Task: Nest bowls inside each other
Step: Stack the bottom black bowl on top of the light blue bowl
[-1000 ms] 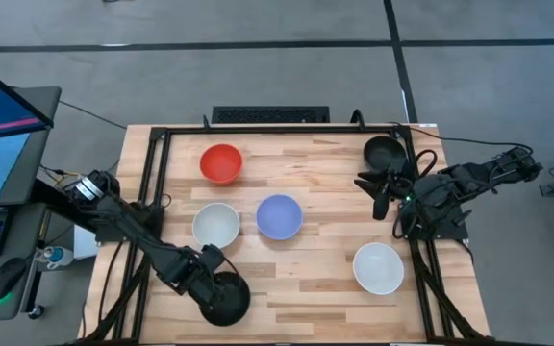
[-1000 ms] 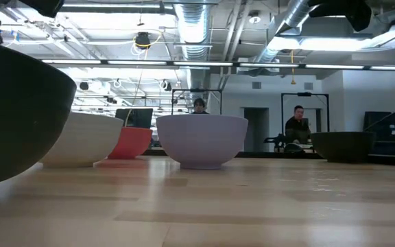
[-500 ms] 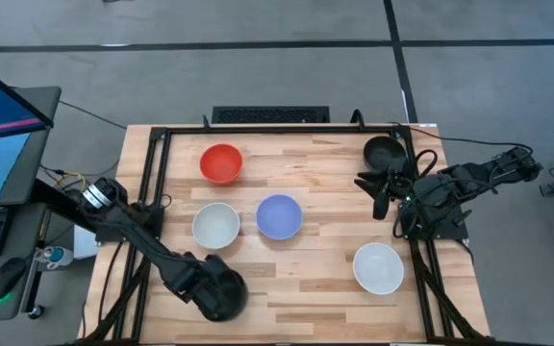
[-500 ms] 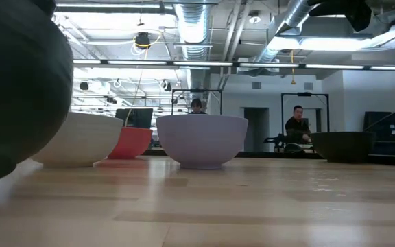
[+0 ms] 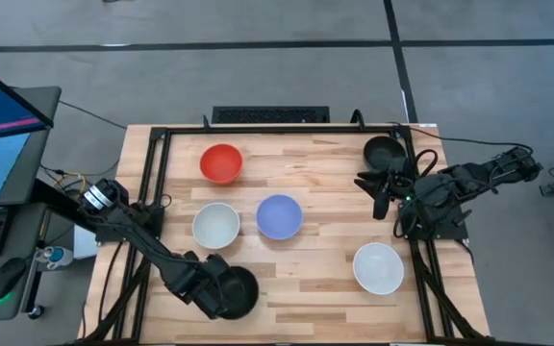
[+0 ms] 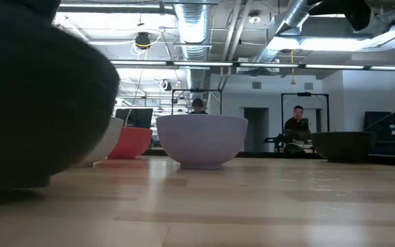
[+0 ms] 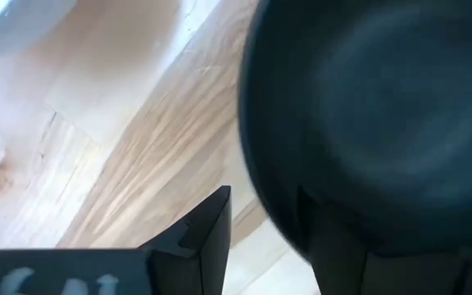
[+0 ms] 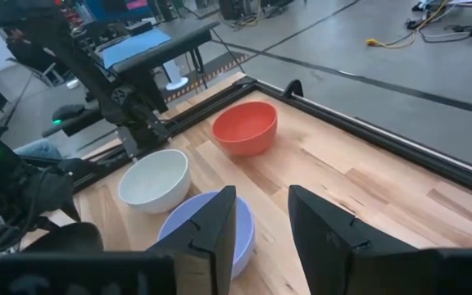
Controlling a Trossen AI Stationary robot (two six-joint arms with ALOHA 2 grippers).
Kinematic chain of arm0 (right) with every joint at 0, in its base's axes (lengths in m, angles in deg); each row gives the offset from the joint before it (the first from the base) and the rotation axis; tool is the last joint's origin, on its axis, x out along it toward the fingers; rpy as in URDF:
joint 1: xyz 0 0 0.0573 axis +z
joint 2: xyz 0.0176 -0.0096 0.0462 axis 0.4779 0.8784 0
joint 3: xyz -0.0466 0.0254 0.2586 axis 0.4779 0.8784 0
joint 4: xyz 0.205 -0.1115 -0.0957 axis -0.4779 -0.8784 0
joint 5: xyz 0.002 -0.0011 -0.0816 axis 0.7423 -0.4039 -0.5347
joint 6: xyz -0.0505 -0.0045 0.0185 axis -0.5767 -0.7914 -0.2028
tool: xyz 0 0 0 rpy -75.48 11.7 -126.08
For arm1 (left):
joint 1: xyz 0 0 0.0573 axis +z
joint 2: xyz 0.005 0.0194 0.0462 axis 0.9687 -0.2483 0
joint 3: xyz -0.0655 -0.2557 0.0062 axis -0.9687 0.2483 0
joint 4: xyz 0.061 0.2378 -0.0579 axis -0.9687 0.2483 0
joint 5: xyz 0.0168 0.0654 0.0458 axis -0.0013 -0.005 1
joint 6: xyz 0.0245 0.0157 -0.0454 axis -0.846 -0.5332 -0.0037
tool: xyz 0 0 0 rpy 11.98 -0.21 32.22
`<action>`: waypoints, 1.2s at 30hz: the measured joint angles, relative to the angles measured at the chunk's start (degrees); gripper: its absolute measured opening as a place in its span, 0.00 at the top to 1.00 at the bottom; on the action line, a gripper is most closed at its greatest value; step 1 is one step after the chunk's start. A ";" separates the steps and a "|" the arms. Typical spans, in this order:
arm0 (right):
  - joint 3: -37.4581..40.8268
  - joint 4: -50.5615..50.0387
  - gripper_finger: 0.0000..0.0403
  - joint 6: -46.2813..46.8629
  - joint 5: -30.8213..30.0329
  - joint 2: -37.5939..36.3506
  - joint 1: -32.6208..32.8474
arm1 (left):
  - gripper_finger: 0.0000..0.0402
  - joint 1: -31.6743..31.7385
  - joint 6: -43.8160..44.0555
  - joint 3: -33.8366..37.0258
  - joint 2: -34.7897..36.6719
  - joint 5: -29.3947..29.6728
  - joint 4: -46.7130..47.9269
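My left gripper (image 5: 215, 288) is near the table's near edge, part open around the rim of a black bowl (image 5: 238, 291) that fills the left of the low view (image 6: 40, 103). My right gripper (image 5: 381, 199) waits open at the right side, beside the second black bowl (image 5: 383, 151), touching nothing. A red bowl (image 5: 221, 163), a white bowl (image 5: 216, 225) and a pale blue bowl (image 5: 279, 216) stand on their bases mid-table. The other white bowl (image 5: 378, 267) stands near the right. My left gripper straddles the black bowl's rim (image 7: 256, 176) on the side facing the table's left. One finger (image 7: 211, 233) is outside the wall and one finger (image 7: 334, 254) inside. The fingers come from the left, pointing almost straight down. Whether the bowl's base touches the table, I cannot tell.
A black metal frame (image 5: 152, 183) runs along the table's left, far and right sides. A monitor (image 5: 3, 106) stands off the left edge. Bare wood lies between the near black bowl and the right-hand white bowl. People (image 6: 297, 127) sit far behind the table.
My left gripper has moved the black bowl toward the table's right along the near edge. The bowl rose off the table on the way. In the low view it now covers most of the near white bowl. The right arm has kept still.
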 joint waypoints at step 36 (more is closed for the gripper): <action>0.02 -1.17 0.66 -0.57 0.81 -0.04 0.02 | 0.98 8.20 -14.60 -0.22 -0.35 -0.72 -1.00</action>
